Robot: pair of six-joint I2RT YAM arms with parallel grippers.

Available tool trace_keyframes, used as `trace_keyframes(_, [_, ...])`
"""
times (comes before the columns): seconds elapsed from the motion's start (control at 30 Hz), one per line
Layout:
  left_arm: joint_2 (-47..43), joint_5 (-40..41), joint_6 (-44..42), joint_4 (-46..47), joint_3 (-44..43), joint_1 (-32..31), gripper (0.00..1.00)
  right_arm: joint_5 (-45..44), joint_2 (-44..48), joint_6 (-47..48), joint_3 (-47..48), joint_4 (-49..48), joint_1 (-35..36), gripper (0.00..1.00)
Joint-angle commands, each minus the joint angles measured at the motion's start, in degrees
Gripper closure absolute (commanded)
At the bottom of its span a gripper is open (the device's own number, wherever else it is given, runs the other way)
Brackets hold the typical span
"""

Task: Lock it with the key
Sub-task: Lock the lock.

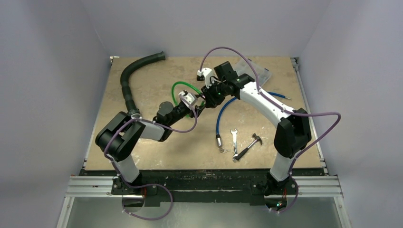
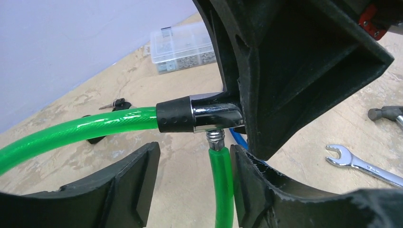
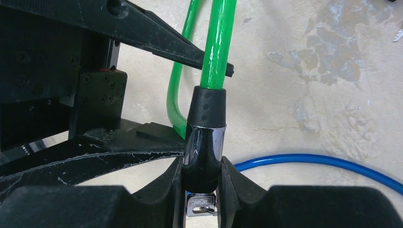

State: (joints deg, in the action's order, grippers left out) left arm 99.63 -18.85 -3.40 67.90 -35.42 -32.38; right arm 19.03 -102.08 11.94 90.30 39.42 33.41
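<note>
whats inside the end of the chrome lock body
Only the head of a silver key shows, below the lock body, inside the right gripper; its blade is covered by the lock.

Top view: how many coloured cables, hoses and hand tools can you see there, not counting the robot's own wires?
Cables: 2, the green cable and the blue cable
Hoses: 1, the black hose
Hand tools: 2, the wrench and the hammer
Total: 5

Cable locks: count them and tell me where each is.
2. The green lock is held mid-table by the right tool; the blue lock lies just right of it, near the wrench. Others may hide behind the arms.
</note>
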Motion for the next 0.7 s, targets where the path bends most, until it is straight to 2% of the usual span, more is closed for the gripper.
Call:
trace_keyframes(0.0, [-4.76, -3.5, -2.11, 2.59, 1.23, -0.37, 0.36, 3.54, 0.05, -1.87, -0.13, -1.25, 0.1, 1.0])
trace_keyframes(0.1, [-7.29, -4.84, -3.45, 0.83, 2.24, -0.31, 0.24, 3.64, -0.02, -2.63, -0.21, -1.66, -0.25, 1.0])
trace_keyframes(0.17, [-9.62, -6.25, -5.54, -1.54, 2.9, -0.1, 0.2, 3.57, -0.2, -3.24, -0.26, -1.86, -0.67, 1.0])
trace_keyframes(0.43, [-19.21, -16.71, -9.68, -14.21, 3.31, 3.86, 0.13, 4.95, -0.96, -5.71, -0.22, -3.24, -1.81, 1.0])
trace_keyframes(0.67, [-21.03, -21.06, -13.83, -21.54, 1.32, 7.59, 0.12, 6.83, -1.17, -6.69, -1.24, -5.05, -2.49, 1.0])
